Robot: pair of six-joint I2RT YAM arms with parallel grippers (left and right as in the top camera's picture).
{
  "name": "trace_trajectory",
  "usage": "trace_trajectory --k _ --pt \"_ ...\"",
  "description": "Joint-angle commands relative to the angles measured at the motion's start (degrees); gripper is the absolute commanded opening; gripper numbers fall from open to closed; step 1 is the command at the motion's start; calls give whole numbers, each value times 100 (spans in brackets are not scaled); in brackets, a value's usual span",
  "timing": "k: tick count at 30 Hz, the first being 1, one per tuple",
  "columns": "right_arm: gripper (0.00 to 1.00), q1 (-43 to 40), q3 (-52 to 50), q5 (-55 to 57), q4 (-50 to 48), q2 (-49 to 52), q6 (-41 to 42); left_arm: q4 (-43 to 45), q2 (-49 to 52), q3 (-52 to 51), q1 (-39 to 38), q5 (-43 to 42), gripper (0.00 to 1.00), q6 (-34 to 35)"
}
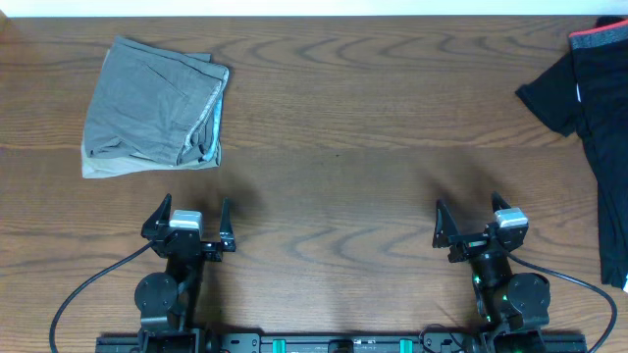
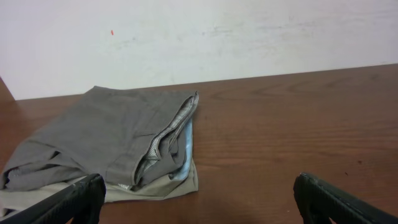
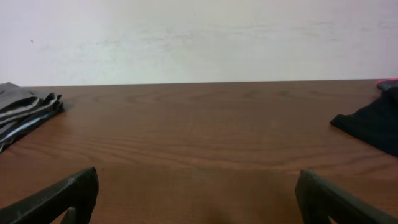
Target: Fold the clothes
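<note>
A folded grey garment (image 1: 152,106) lies at the table's far left; it also shows in the left wrist view (image 2: 106,143) and at the left edge of the right wrist view (image 3: 25,112). A black garment (image 1: 594,118) with a red-and-grey band (image 1: 599,37) lies unfolded at the far right edge, partly out of frame; its edge shows in the right wrist view (image 3: 373,124). My left gripper (image 1: 194,218) is open and empty near the front edge, just in front of the grey garment. My right gripper (image 1: 468,214) is open and empty at the front right.
The brown wooden table (image 1: 334,157) runs to a white wall (image 3: 199,37) at the back. Black cables (image 1: 88,284) and the arm bases sit along the front edge.
</note>
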State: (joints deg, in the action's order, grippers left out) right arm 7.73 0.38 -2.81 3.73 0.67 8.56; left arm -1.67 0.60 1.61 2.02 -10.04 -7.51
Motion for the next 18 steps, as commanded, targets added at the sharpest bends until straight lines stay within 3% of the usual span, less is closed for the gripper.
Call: trace_trajectory --k 1,18 --pt "99 -20 -7 -42 20 -28 61 -125 2 -138 -24 7 98 7" --pt "99 -20 -7 -42 20 -28 61 -125 173 -138 -24 7 98 9"
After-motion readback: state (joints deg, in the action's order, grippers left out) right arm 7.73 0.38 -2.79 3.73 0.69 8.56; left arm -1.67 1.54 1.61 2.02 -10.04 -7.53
